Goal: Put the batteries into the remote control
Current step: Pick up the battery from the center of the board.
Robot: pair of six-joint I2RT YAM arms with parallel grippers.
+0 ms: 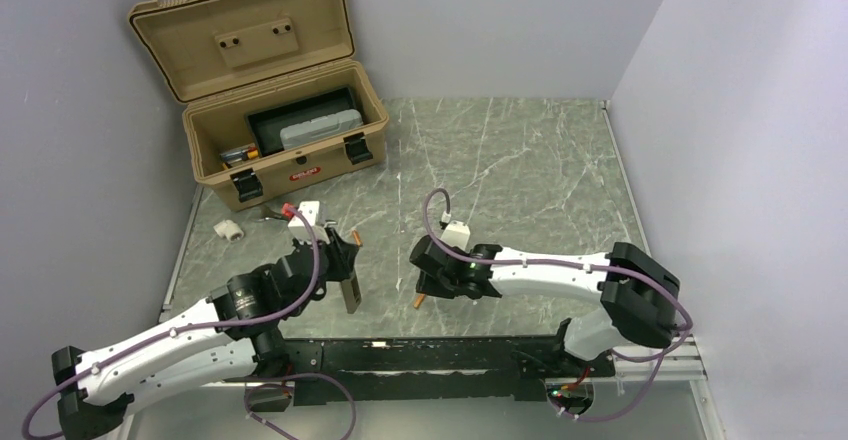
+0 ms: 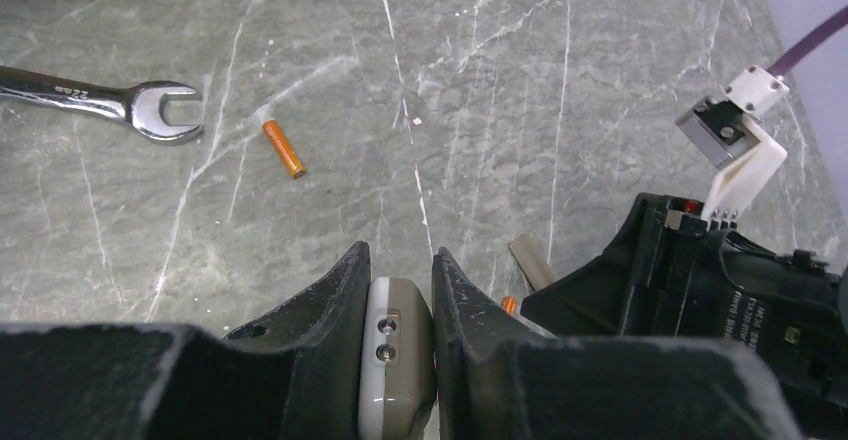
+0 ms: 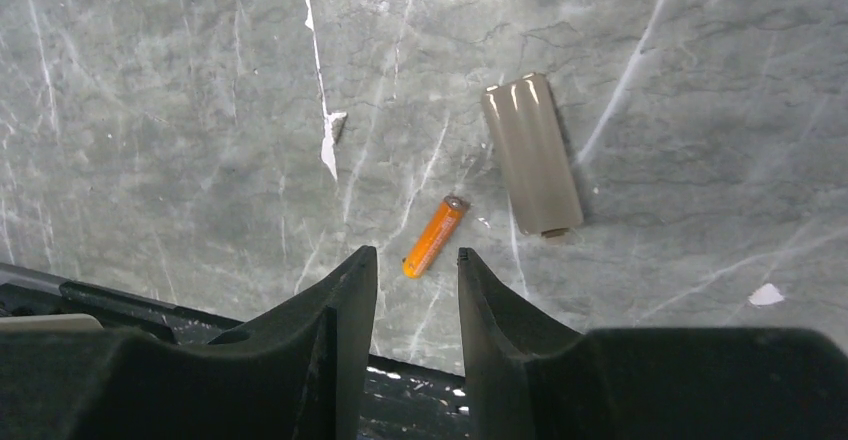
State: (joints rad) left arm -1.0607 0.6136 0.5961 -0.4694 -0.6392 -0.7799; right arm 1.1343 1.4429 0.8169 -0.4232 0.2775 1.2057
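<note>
Two arms share the table (image 1: pixel 520 160), and we judge that the open toolbox (image 1: pixel 290 175) at the upper left of the top view plays no part in this step. Our left gripper (image 2: pixel 400 260) pinches the remote (image 2: pixel 397 360) by its long sides at the bottom centre of the left wrist view. Our right gripper (image 3: pixel 415 255) is spread above a battery (image 3: pixel 434 236) that lies slanted at mid-frame of the right wrist view, its lower end showing between the fingertips. The cover (image 3: pixel 530 153) lies near it to the upper right, not touching. We take the step to be picking up this battery. We should turn the wrist so the fingers close across the cylinder rather than along it. Then we lower until they reach the marble and close gently, so it neither rolls nor squirts out. A second battery (image 2: pixel 283 149) lies at the upper left of the left wrist view.
</note>
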